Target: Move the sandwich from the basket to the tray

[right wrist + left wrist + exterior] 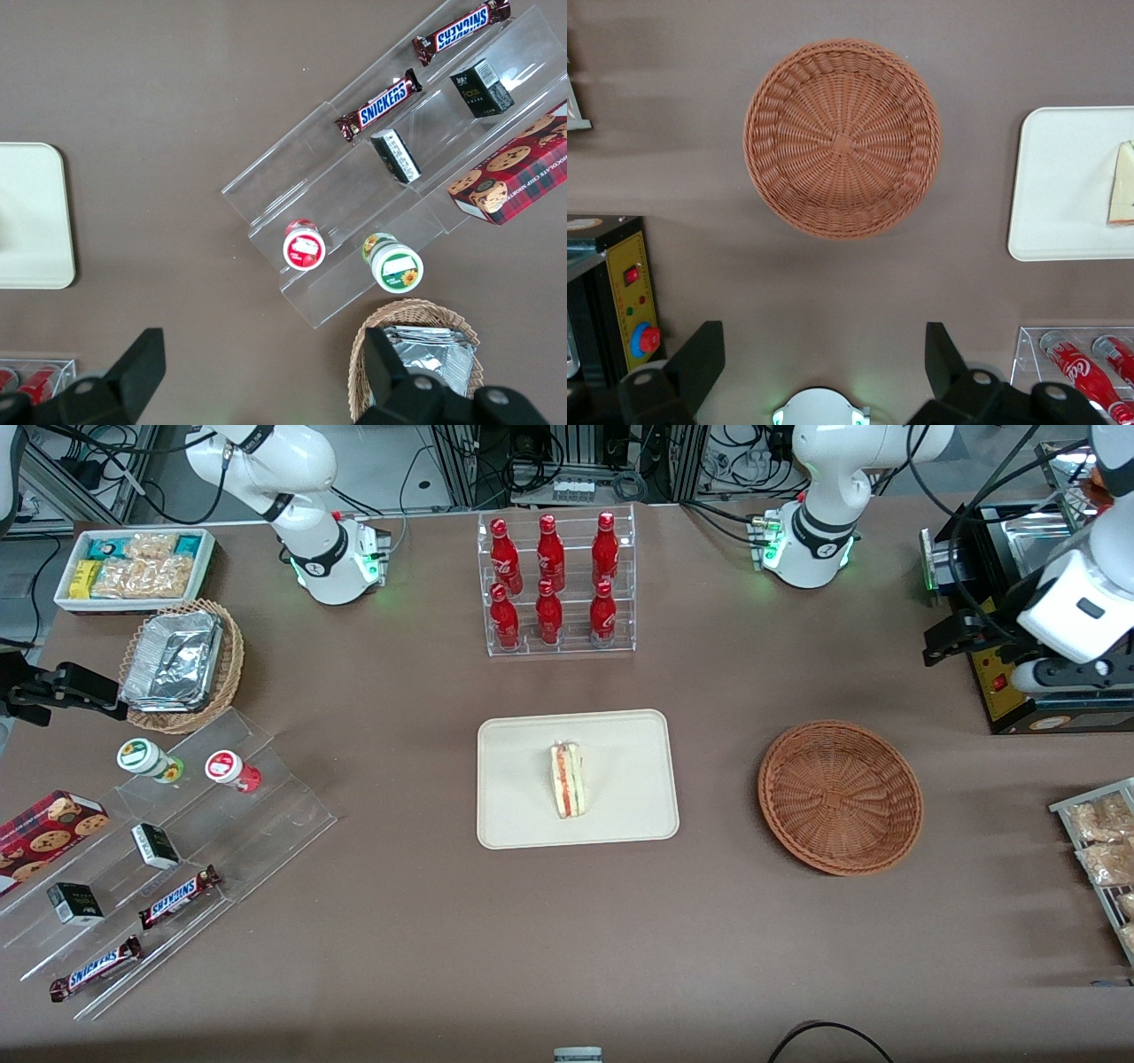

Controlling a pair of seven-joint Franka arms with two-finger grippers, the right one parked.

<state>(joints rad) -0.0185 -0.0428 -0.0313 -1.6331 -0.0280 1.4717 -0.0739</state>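
Now the sandwich point(568, 781) lies on the tray point(523, 815), the basket point(840, 797) is empty, and the gripper point(824, 363) hangs above the worktop point(709, 939) with released fingers point(700, 354), so it only needs to rise clear.

Left arm: base point(811, 549) bolted at the bench edge farthest from the front camera, green status light lit. Its links rise from the base and leave the front view, then re-enter at the working arm's end of the bench, where the white wrist point(1076, 602) hangs with the black gripper point(952, 640) below it. The gripper is raised well clear of the bench, not touching anything.

Left wrist view: camera looks straight down. Both fingers point(700, 354) are visible, set wide apart with bare bench showing between them; nothing is held. The arm's own base point(819, 407) shows between the fingers, light green.
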